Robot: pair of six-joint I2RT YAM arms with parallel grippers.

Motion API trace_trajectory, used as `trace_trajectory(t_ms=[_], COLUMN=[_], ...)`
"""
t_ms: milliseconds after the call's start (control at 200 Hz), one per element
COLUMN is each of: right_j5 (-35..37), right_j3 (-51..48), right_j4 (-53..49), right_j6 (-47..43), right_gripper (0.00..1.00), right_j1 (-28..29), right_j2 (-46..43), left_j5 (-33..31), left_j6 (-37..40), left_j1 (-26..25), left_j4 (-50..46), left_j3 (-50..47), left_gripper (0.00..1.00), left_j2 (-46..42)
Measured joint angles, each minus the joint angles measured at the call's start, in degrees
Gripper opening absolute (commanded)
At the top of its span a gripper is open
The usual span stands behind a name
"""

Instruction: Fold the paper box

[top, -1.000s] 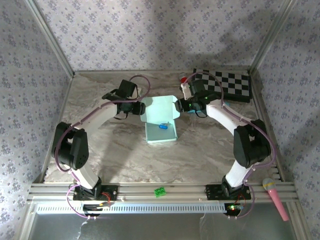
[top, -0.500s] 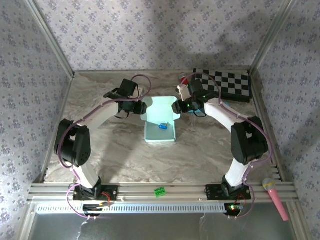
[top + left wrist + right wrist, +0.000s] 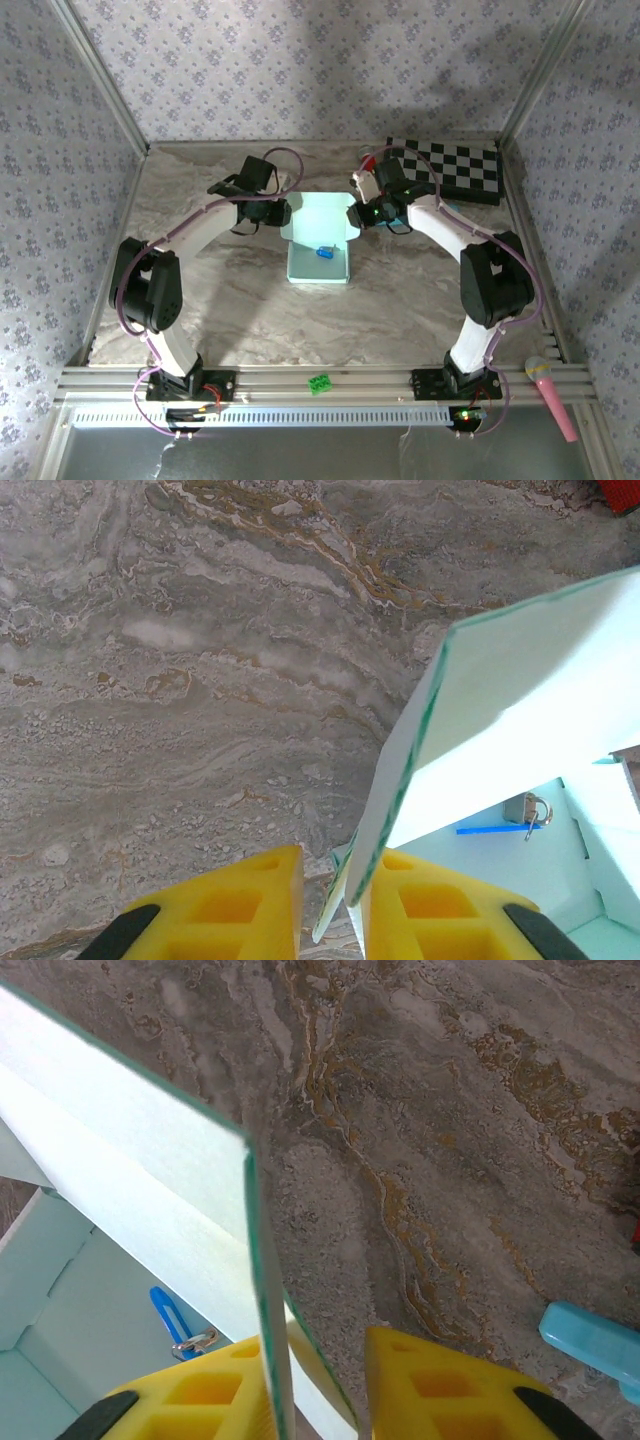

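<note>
**Both grippers at the box's upper corners, card between the fingers**

Top view: paper box (image 3: pixel 320 262) just above frame centre on the marble table (image 3: pixel 400 310), open upward, side walls partly raised; small blue clip (image 3: pixel 325 252) lying on its floor; left gripper (image 3: pixel 284 213) at the box's upper left corner, right gripper (image 3: pixel 354 214) at its upper right corner; checkerboard (image 3: pixel 462 170) flat at upper right, apart from the box; pink toy microphone (image 3: pixel 551 397) at lower right by the rail; small green piece (image 3: pixel 320 382) on the rail at bottom centre.

Left wrist view: left yellow fingers (image 3: pixel 235 910) along the bottom edge, close together; green-edged rim of the left flap (image 3: pixel 520 670) running down into the narrow gap between them, against the finger on the frame's right; cannot tell whether clamped on the card or only set around it.

Right wrist view: right flap (image 3: pixel 130 1170) seen edge-on, dropping between the right yellow fingers (image 3: pixel 450 1390), against the finger on the frame's left; jaws near together, but cannot tell whether pressing the card; pale blue object (image 3: pixel 592 1344) on the table at the right edge.
</note>
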Motion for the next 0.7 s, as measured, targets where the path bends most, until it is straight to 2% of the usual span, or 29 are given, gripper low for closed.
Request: trace_trajectory(t_ms=[230,330,400,475,700], right_j5=[2.12,2.75,3.08,4.04,10.12], right_j3=[0.07,0.11,0.31,0.48,0.37], right_j4=[-1.40,-1.60,-1.51,-1.07,1.31], right_j6=[-0.83,-1.22,-1.33,-1.31,-1.22], right_gripper=[0.22,0.16,0.13,0.12,0.10], right_j1=[1.05,1.44,1.70,2.34,4.50], right_j2=[0.00,0.00,-0.02,-0.07,-1.18], left_j5=[0.04,0.26,0.59,1.11,1.07], left_j6=[-0.02,-0.02,-0.07,-0.72,-2.23], left_j1=[0.00,0.00,0.00,-0.02,-0.07], left_j4=[0.00,0.02,0.04,0.44,2.36], left_j3=[0.04,0.04,0.04,0.04,0.04], left_gripper=[0.19,0.12,0.03,0.00,0.00], left_j2=[0.02,0.02,0.02,0.04,0.04])
